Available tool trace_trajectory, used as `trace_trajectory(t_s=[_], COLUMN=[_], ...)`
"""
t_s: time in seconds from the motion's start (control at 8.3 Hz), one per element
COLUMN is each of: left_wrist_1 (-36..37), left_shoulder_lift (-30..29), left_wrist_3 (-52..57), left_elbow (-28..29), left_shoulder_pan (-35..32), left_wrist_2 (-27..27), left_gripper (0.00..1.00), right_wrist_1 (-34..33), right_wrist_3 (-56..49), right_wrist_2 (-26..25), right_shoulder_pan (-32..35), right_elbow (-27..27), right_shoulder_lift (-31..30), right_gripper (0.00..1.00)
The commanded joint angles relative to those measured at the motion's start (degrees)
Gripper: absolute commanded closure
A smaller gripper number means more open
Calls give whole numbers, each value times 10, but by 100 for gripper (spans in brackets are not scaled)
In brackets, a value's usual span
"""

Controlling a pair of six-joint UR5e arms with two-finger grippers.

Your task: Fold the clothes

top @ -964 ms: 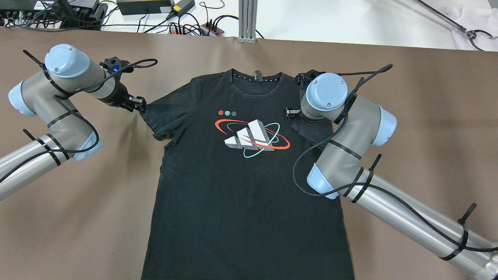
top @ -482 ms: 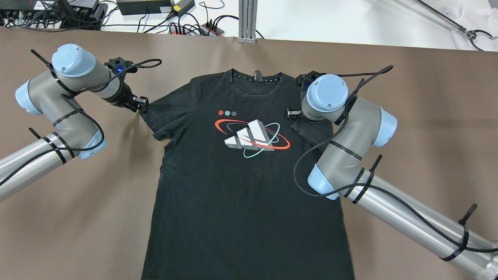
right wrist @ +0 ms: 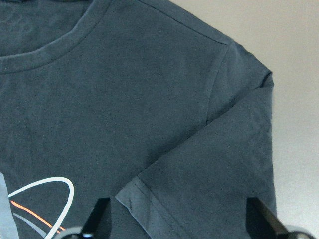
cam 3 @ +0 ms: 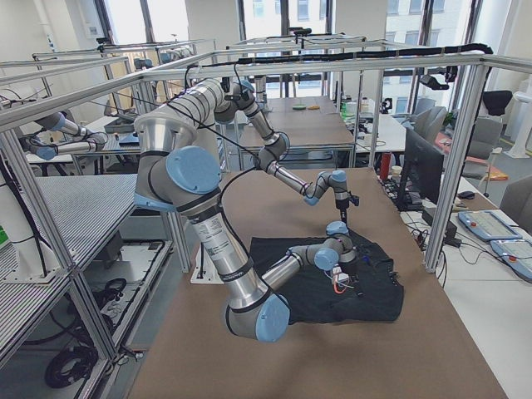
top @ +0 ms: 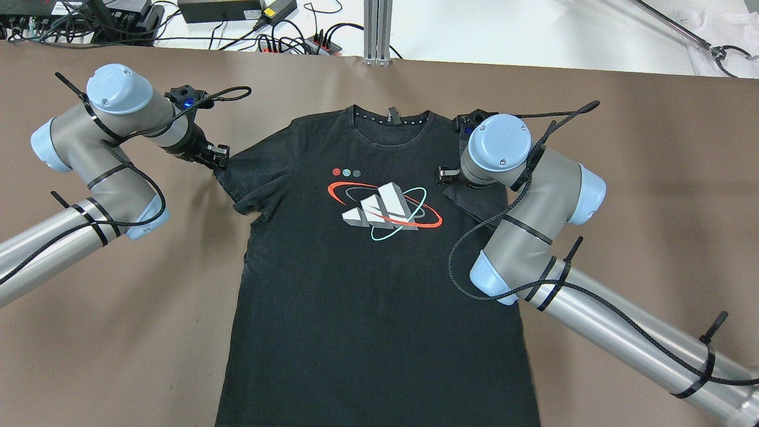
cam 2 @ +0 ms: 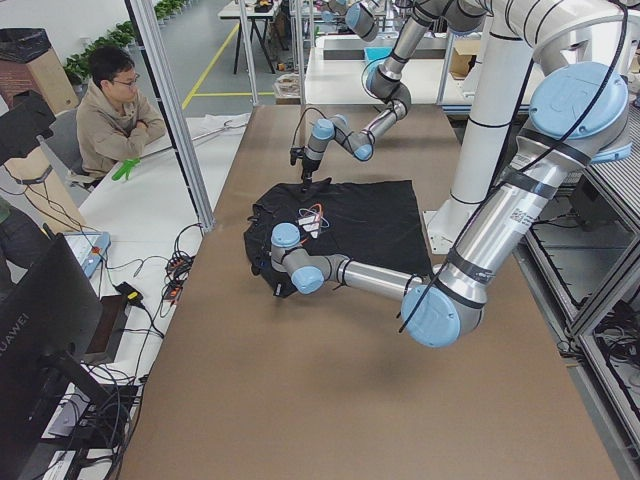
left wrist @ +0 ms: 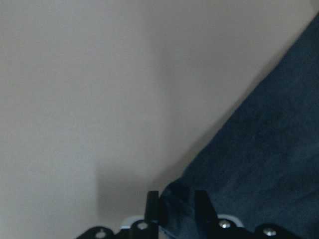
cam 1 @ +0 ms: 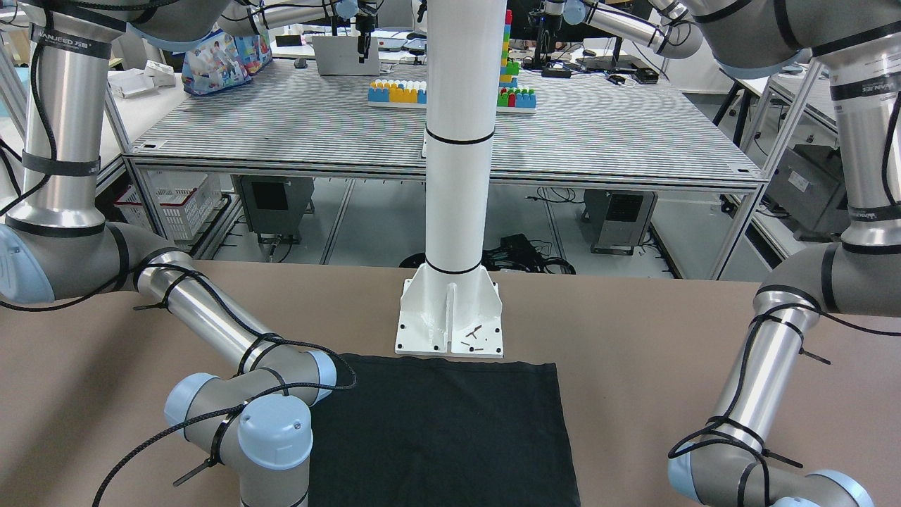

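Mostly flat black T-shirt (top: pixel 379 284), print side up

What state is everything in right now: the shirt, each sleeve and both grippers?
Black printed fabric T-shirt: spread flat, print up, on the brown table.
Right sleeve: folded inward onto the chest.
Left sleeve: spread out, unfolded.
Left gripper: closing on the left sleeve's edge.
Right gripper: open, above the folded right sleeve.
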Motion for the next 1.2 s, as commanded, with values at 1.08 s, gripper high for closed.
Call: trace_trajectory(t_s=[1.08], left_wrist_1=[140], left_shoulder_lift=[-83], left_wrist_3=[-161], left_elbow=[-164], left_shoulder_pan=[31], left_wrist_2=[-23], left_gripper=[100], right_wrist_1=[1], right_wrist_3=[-9], right_wrist_2=[-11], right_shoulder_pan=[2], right_elbow=[-5], right_shoulder_lift=[-9], right_gripper=[5])
